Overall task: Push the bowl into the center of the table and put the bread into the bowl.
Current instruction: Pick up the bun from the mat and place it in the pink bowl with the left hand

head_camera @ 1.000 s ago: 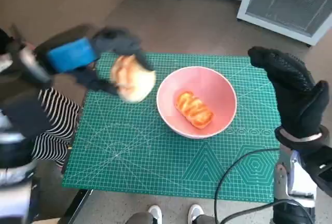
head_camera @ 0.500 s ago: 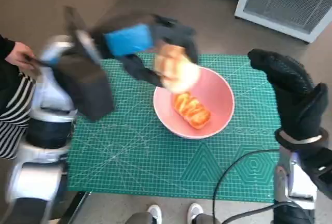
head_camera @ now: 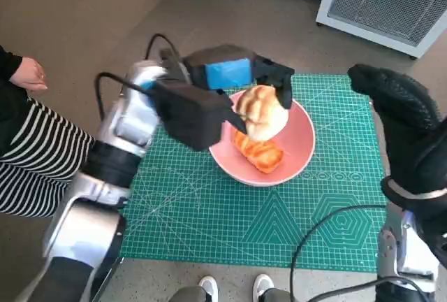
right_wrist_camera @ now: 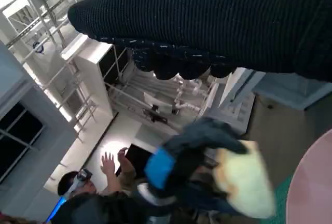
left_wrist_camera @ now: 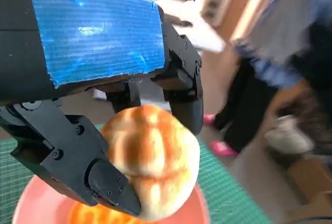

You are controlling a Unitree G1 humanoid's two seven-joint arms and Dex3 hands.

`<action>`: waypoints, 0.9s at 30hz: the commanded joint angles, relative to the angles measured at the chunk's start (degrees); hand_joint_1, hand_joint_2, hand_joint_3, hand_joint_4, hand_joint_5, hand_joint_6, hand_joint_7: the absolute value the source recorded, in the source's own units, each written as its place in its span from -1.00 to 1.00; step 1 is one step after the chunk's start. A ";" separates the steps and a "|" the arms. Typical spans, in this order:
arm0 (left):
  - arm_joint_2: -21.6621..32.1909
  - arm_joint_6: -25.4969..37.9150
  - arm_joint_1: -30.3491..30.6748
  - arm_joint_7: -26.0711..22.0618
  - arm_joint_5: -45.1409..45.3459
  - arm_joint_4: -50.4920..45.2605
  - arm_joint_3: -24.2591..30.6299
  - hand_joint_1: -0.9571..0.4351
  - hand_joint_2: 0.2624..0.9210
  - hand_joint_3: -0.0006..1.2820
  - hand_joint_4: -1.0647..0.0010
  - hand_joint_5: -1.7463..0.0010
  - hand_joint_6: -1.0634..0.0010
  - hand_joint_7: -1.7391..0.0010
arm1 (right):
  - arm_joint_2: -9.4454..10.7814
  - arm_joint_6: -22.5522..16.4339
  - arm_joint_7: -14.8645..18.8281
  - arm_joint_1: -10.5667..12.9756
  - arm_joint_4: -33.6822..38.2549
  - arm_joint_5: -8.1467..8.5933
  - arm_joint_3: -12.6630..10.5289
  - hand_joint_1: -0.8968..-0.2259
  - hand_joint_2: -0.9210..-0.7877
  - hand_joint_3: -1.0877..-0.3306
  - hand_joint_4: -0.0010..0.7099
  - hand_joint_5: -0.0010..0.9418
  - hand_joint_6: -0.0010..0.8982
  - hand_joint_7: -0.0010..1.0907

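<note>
The pink bowl (head_camera: 302, 149) stands on the green cutting mat (head_camera: 209, 218), near its middle and slightly toward the far side. An orange twisted bread (head_camera: 260, 151) lies inside it. My left hand (head_camera: 237, 78) holds a round pale bun (head_camera: 261, 112) right over the bowl's far rim; in the left wrist view the bun (left_wrist_camera: 150, 162) sits between the black fingers (left_wrist_camera: 104, 182), above the bowl (left_wrist_camera: 31, 208). My right hand (head_camera: 405, 127) hovers raised at the mat's right edge, fingers extended, holding nothing. The right wrist view shows the glove (right_wrist_camera: 218, 22) and, blurred, the left hand (right_wrist_camera: 181, 172) with the bun (right_wrist_camera: 246, 182).
A person in a black top and striped bottoms (head_camera: 35, 162) sits at the table's left, a hand (head_camera: 26, 73) showing. White cabinets (head_camera: 377, 1) stand on the floor beyond the table. A black cable (head_camera: 328, 246) crosses the mat's near right corner. Shoes (head_camera: 234, 288) show at the front edge.
My left hand has carried the bun from the mat's far left rightward to above the bowl. The right hand has stayed raised, drifting slightly right. The bowl has not moved.
</note>
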 commanded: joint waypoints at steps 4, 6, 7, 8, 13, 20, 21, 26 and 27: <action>-1.61 -1.28 -3.15 3.78 2.75 5.78 -0.81 0.01 0.94 -0.98 0.38 0.97 0.30 0.66 | -0.45 0.67 -1.01 0.45 -0.47 -0.79 -0.32 -0.42 -1.00 0.09 -0.57 -1.00 -0.83 -0.18; -1.85 -1.61 -3.26 4.34 2.81 6.96 -0.65 0.00 0.93 -0.99 0.45 0.99 0.33 0.73 | -0.55 0.61 -1.15 0.22 -0.37 -0.92 -0.37 -0.42 -1.00 0.09 -0.57 -1.00 -0.83 -0.18; -1.92 -1.79 -3.30 4.56 2.80 7.42 -0.61 -0.01 0.93 -0.99 0.47 0.99 0.34 0.74 | -0.59 0.57 -1.20 0.14 -0.32 -0.98 -0.39 -0.42 -1.00 0.09 -0.57 -1.00 -0.83 -0.18; -1.94 -1.97 -3.34 4.71 2.77 7.76 -0.59 -0.02 0.93 -0.99 0.49 0.99 0.36 0.77 | -0.61 0.56 -1.26 0.10 -0.33 -1.02 -0.38 -0.42 -1.00 0.09 -0.57 -1.00 -0.83 -0.18; -1.82 -3.18 -3.19 5.12 2.00 9.45 -0.04 -0.06 0.90 -1.00 0.58 1.00 0.41 0.82 | -0.81 0.35 -1.60 -0.26 -0.04 -1.23 -0.51 -0.41 -1.00 0.09 -0.56 -1.00 -0.82 -0.17; -0.55 -5.36 -1.52 3.62 -1.16 8.63 2.63 -0.20 0.90 -1.00 0.70 1.00 0.50 0.88 | -0.87 0.18 -2.06 -1.19 0.83 -1.72 -0.45 -0.39 -1.00 0.09 -0.55 -0.99 -0.80 -0.16; -0.39 -5.61 -1.34 3.37 -1.56 8.50 2.99 -0.23 0.91 -1.00 0.72 1.00 0.51 0.89 | -0.87 0.15 -2.10 -1.28 0.91 -1.76 -0.44 -0.39 -1.00 0.09 -0.55 -0.99 -0.80 -0.16; 0.70 -6.96 0.19 1.39 -5.80 7.46 6.23 -0.34 0.97 -0.98 0.75 1.00 0.54 0.91 | -1.04 0.22 -2.13 -2.06 1.43 -1.76 -0.53 -0.37 -1.00 0.09 -0.55 -0.99 -0.80 -0.16; 0.82 -7.20 0.46 1.09 -6.54 7.39 6.77 -0.36 0.98 -0.96 0.75 1.00 0.54 0.92 | -1.06 0.22 -2.16 -2.16 1.47 -1.77 -0.54 -0.37 -1.00 0.09 -0.54 -0.99 -0.80 -0.16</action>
